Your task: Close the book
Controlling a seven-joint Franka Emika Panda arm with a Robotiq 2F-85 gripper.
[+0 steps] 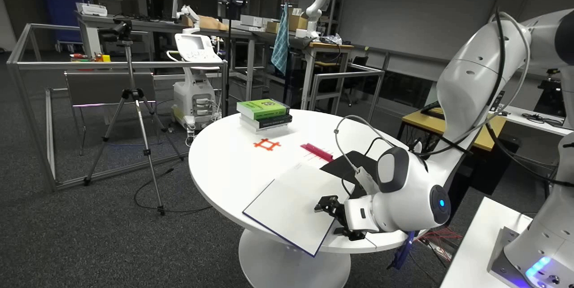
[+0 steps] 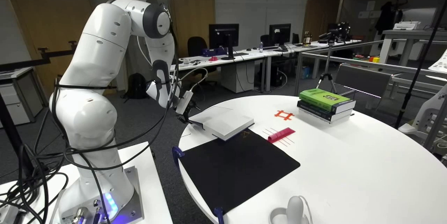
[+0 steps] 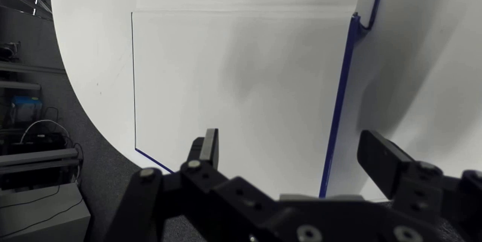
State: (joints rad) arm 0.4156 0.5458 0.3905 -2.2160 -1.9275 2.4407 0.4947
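The book point(image 1: 291, 198) lies open on the round white table, with white pages up and dark blue cover edges showing. In an exterior view its thick page block point(image 2: 230, 122) rests partly on the black sheet. One open cover side appears to reach past the table edge. My gripper point(image 1: 330, 218) is open and empty at the edge of that side, also seen in an exterior view point(image 2: 188, 113). In the wrist view the blue cover edge point(image 3: 339, 106) runs between the spread fingers of the gripper point(image 3: 288, 140). I cannot tell whether the fingers touch it. The cover's outside is hidden.
A black sheet point(image 2: 241, 171) is held by blue clamps point(image 2: 177, 156) at the table point(image 2: 366, 168) edge. A pink bar point(image 2: 281, 135), an orange frame point(image 2: 284, 114) and a stack of books with a green one on top point(image 2: 326, 100) stand farther off. A white controller point(image 2: 295, 210) lies near.
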